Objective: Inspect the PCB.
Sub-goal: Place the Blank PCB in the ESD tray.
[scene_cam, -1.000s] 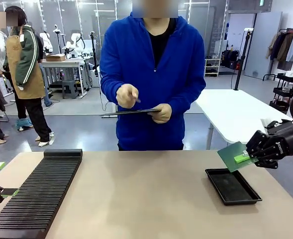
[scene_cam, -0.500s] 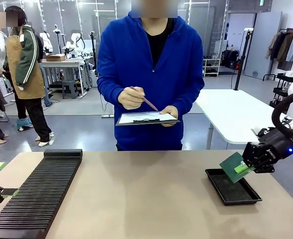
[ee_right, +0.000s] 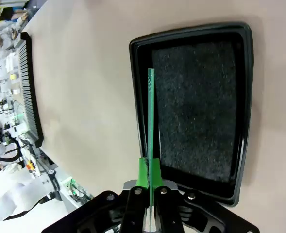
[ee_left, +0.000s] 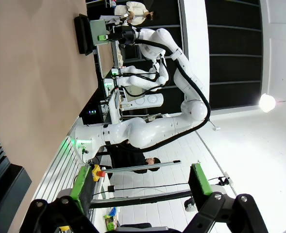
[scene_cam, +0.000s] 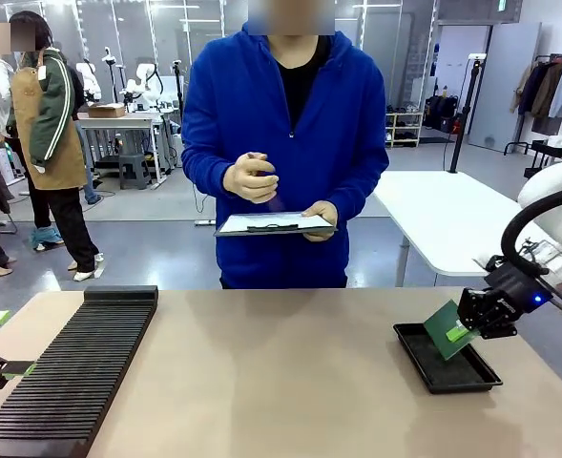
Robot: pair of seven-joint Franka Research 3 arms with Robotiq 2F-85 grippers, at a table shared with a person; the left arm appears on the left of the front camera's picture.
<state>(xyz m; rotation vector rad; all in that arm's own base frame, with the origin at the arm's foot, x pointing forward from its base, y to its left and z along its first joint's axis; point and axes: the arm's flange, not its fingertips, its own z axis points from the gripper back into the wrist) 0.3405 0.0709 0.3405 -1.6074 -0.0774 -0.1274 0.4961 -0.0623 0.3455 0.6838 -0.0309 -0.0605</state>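
Right arm: reaching in low from the right side, wrist angled down.
Right gripper: jaws clamped (tight).
Left gripper: fingers spread wide, holding nothing.

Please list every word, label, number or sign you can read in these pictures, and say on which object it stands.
None can be read.
PCB, held in the shut right gripper over the black tray: no print legible.
Paper on the person's clipboard: too small to read.
Green sign at the ceiling: blurred.
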